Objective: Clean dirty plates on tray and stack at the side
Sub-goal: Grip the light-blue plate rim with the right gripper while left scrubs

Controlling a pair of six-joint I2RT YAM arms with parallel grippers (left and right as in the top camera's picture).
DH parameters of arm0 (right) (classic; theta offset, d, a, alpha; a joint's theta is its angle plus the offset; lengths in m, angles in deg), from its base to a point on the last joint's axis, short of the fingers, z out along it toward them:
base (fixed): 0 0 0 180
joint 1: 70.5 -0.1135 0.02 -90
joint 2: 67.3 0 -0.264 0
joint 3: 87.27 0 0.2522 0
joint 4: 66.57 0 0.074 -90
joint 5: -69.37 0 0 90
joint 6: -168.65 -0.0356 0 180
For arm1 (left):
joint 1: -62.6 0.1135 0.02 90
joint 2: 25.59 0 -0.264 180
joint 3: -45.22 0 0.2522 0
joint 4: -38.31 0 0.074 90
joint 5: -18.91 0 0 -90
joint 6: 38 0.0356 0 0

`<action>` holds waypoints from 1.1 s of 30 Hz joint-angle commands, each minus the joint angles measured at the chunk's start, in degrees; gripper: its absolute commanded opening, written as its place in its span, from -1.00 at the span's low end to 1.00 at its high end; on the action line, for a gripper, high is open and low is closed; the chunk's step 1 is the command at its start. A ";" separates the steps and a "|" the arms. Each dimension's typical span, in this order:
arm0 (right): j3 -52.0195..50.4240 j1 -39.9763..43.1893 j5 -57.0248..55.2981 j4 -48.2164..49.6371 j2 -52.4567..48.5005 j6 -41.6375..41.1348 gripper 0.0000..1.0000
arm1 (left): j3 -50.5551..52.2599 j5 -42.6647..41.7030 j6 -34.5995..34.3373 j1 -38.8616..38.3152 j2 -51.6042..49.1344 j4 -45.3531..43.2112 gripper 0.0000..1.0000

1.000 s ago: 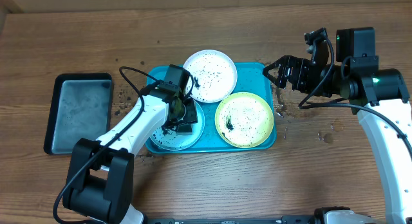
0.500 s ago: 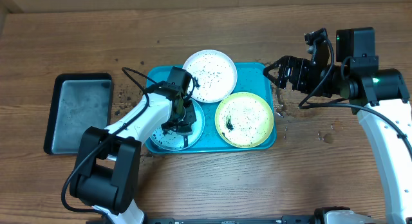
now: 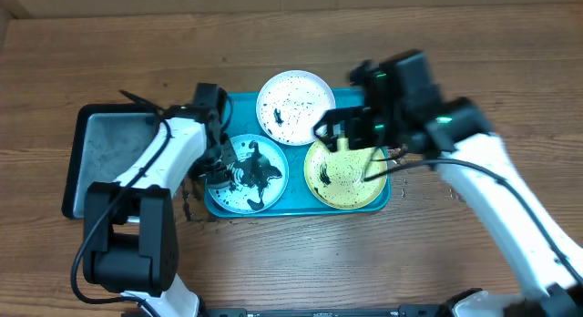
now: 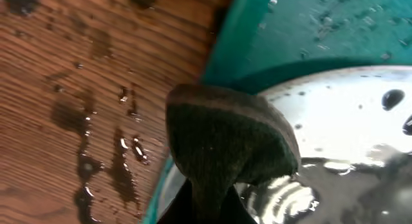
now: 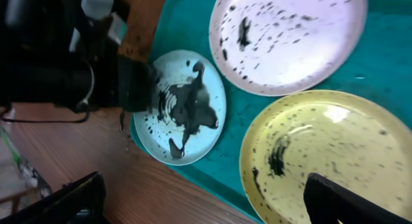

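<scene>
The teal-blue tray (image 3: 378, 200) holds three dirty plates: white-rimmed (image 3: 293, 107), light teal (image 3: 260, 185) and lime green (image 3: 344, 176). My left gripper (image 3: 217, 160) is shut on a dark cloth (image 4: 225, 140) that rests on the left rim of the light teal plate (image 4: 347, 114). A wet dark smear covers that plate's centre (image 5: 187, 108). My right gripper (image 3: 351, 135) hangs open above the tray near the lime plate (image 5: 322, 153), with nothing between its fingers (image 5: 351, 201). The white plate (image 5: 290, 37) lies untouched at the back.
A smaller black-rimmed grey tray (image 3: 111, 158) lies left of the teal tray, close to my left arm. Wet dark drips (image 4: 84, 153) mark the wood beside the tray's left edge. Dirt specks (image 3: 401, 162) lie off its right edge.
My right arm has swung left from beside the tray to above the lime plate. My left gripper has shut on the cloth and moved from the teal plate's middle to its left rim.
</scene>
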State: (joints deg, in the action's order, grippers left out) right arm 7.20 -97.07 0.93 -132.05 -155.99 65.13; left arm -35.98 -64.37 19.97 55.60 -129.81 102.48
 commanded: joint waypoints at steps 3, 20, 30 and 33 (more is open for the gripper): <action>1.01 -5.51 -4.44 2.89 -7.78 -4.28 0.78 | -1.60 -3.26 0.68 0.50 -0.11 0.15 -0.92; 1.01 -11.13 -5.68 16.70 -25.44 -4.59 0.09 | -5.44 -15.78 10.03 0.50 -0.11 -0.04 -0.92; 1.01 -11.74 -6.14 18.29 -30.27 -4.59 -0.12 | -5.42 -15.78 10.03 0.44 -0.11 0.20 -0.92; 1.01 -11.74 -7.19 18.29 -30.29 -4.81 -0.32 | -5.35 -16.13 10.01 -0.04 -0.13 0.22 -0.92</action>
State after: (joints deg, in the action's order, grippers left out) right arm 7.18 -108.74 -4.62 -114.06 -186.26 60.63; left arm -40.18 -79.30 28.65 55.97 -129.81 102.57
